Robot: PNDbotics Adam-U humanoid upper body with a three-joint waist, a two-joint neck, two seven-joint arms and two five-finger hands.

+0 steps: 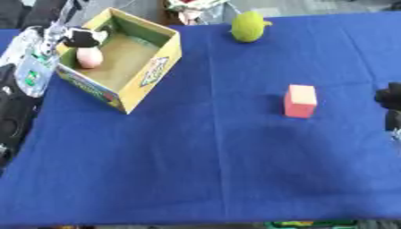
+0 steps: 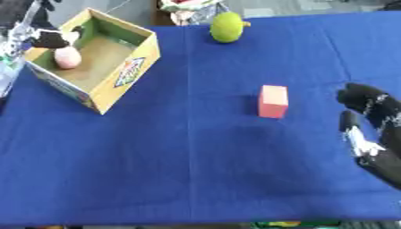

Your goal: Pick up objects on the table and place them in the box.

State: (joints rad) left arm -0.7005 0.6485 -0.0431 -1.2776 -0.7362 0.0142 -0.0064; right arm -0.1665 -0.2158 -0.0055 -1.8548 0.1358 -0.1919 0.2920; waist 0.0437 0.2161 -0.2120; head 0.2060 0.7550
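Scanning left to right, so here goes:

Left hand [image 1: 82,38]: it's hanging over the box's left end, dark and blurry, right above a pink egg-shaped thing [image 1: 89,57]. Honestly can't tell what the fingers are doing, or whether they're touching the pink thing at all.

Box [image 1: 149,67]: yellow cardboard, open top, sitting askew at the far left of the blue table [image 1: 196,170]. The pink thing is lying inside it at the left end.

Green round thing [image 1: 249,27]: it's sitting at the far edge, well apart from the box. Looking like a soft toy or fruit with a little nub on the right. Guessing light and a bit squashy, so wrapping fingers round the widest part should do.

Red block [image 2: 273,101]: it's standing alone mid-right, near the right hand. Guessing foam or wood, stiff, light, flat sides, so not slippery. I'd be pinching it across two opposite faces, thumb on one side.

Right hand [image 2: 366,120]: it's coming in from the right edge, just right of the block, not touching it. Fingers are looking relaxed and part-spread, holding nothing.

Hard to see: left arm is mostly lost against clutter at the left edge; right hand is cut off almost completely in the left eye view; stuff beyond the far table edge is too blurry to name.
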